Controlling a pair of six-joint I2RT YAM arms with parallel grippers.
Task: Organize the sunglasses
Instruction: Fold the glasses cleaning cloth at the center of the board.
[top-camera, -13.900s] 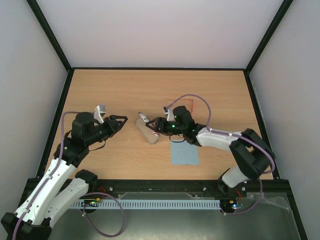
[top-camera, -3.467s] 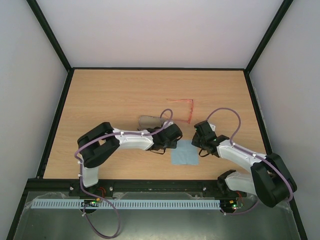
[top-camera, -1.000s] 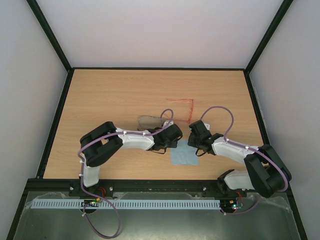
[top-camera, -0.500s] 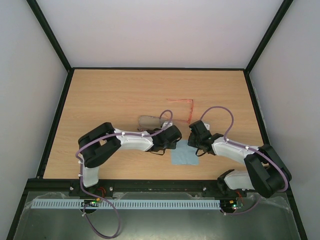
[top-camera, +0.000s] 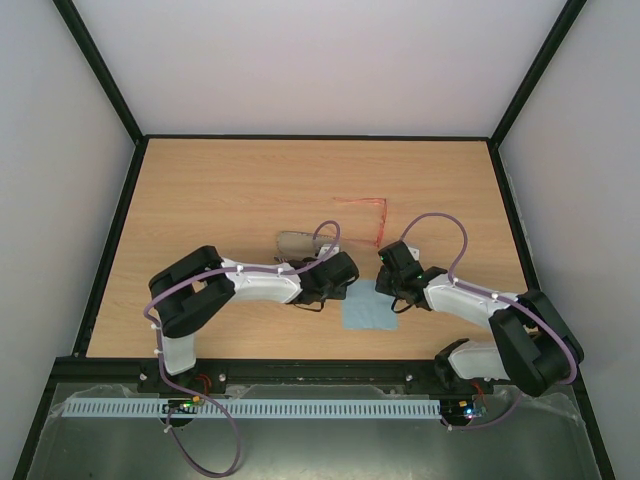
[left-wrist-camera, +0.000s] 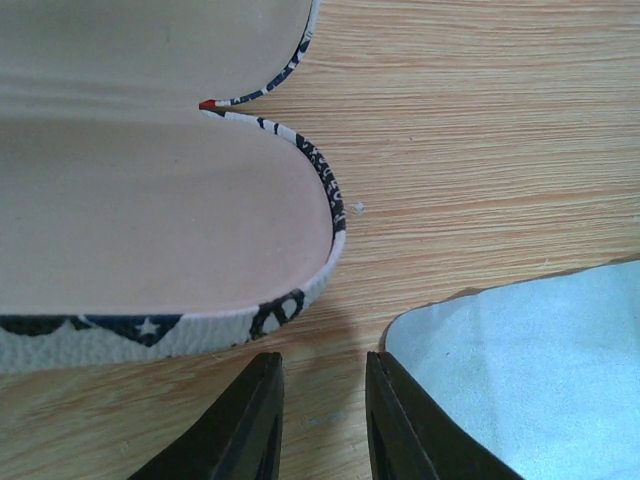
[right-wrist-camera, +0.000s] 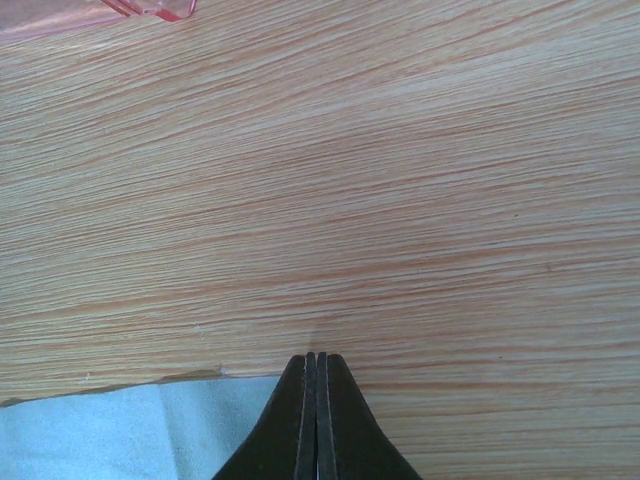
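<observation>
Red wire-framed sunglasses (top-camera: 366, 214) lay on the light wood-grain tabletop (top-camera: 220, 190), right of centre and beyond both wrists, not touched by either arm

- oblong flag-patterned glasses case (left-wrist-camera: 150, 210) sat open on the table, cream lining facing up, just left of the glasses in the top view
- light blue square cloth (top-camera: 366, 311) lay flat near the front edge, between the two wrists, close to the case but not touching it
- left gripper (left-wrist-camera: 320, 420) was low over bare wood between the case's rounded end and the cloth's corner; fingers parted by a narrow gap, nothing between them
- right gripper (right-wrist-camera: 317, 398) was clenched, fingers pressed flat together with nothing visibly pinched; tips were over bare wood right at the cloth's far edge
- right wrist view caught only a pinkish-red sliver of the glasses at its top left corner, well apart from the fingertips
- whether either set of fingertips actually touched the table, couldn't tell
- glasses were outside the case, and the cloth was not under them
</observation>
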